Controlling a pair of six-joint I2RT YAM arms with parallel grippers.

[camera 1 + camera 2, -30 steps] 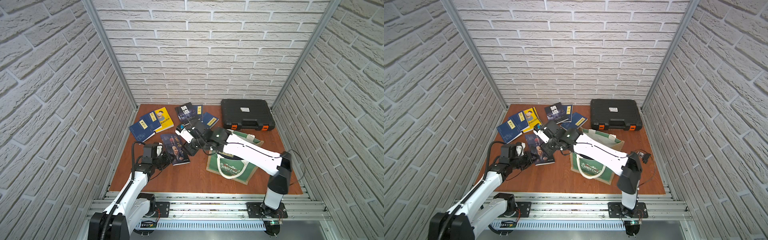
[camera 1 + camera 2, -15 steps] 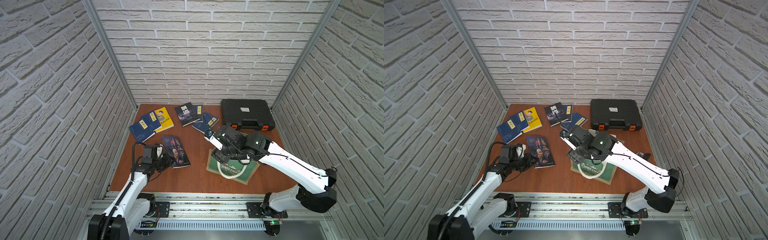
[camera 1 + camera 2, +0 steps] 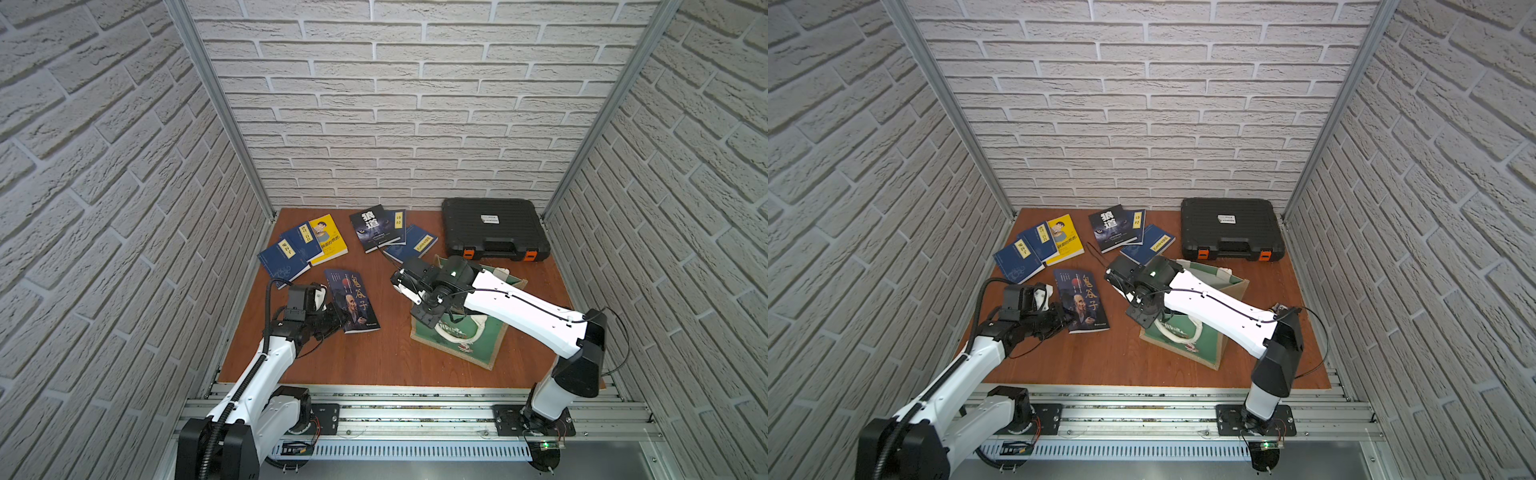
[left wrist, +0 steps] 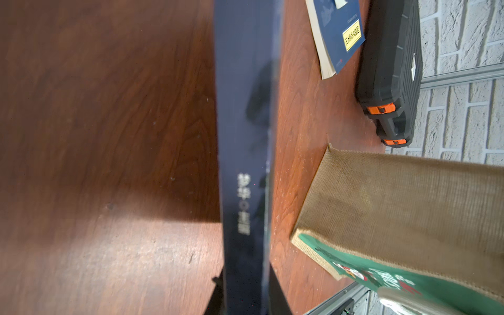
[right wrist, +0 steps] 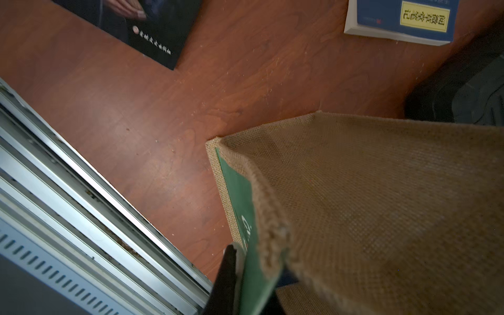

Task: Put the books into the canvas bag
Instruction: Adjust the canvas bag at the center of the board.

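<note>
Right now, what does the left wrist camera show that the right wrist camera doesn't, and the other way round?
Only the left wrist view: the orange latches of the black case, and the left end effector clamped on the dark book, seen edge-on. Only the right wrist view: the right end effector pinching the bag at its green rim. Both: the bag, the dark book, a blue book with a yellow label, the metal rail along the table edge, and the wooden table.
</note>
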